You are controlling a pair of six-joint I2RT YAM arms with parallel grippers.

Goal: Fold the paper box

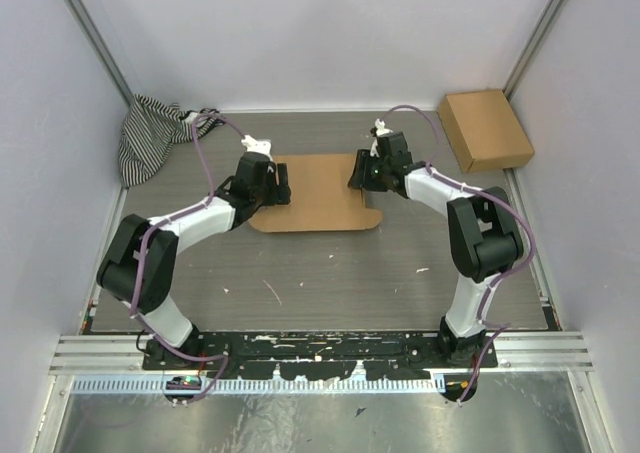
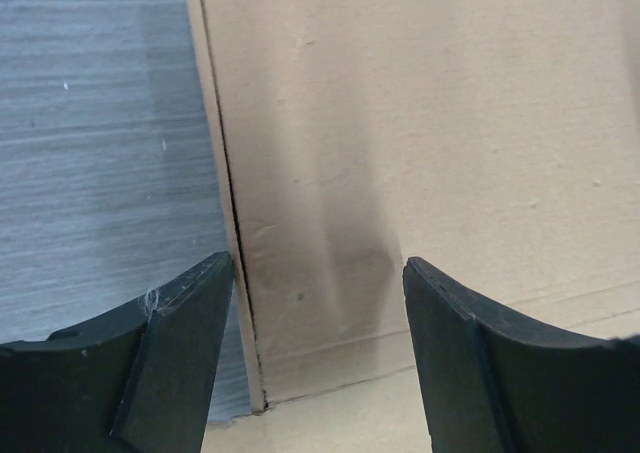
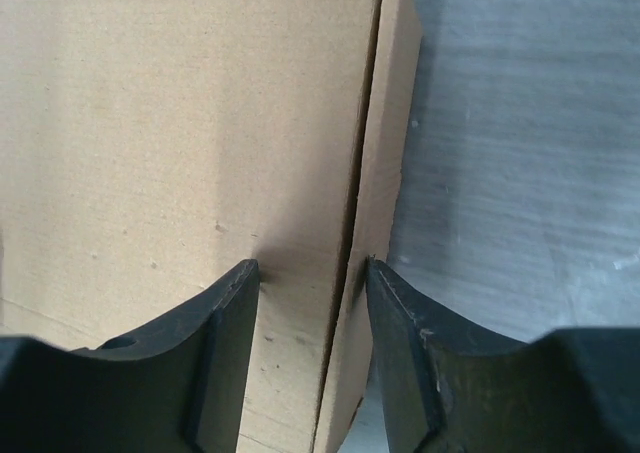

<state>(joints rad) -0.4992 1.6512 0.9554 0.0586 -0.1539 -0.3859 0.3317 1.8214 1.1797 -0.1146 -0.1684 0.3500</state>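
We see the left gripper (image 2: 318, 263) spread across the paper box (image 1: 318, 188) edge. The right gripper (image 3: 312, 265), spread, straddles a flap (image 3: 390, 123).

Top camera looks down from behind; wrist cameras sit close above the paper box (image 1: 318, 193).

The left arm (image 1: 135, 263) and right arm (image 1: 485, 238) share bulky black joint housings joined by glossy white shells. A thin purple cable (image 1: 197, 163) trails along each. White mounts (image 1: 258, 145) cap the wrists, and a green light (image 1: 372, 174) shows on the right one. The fingers (image 2: 170, 363) are matte black wedges, slightly scuffed.
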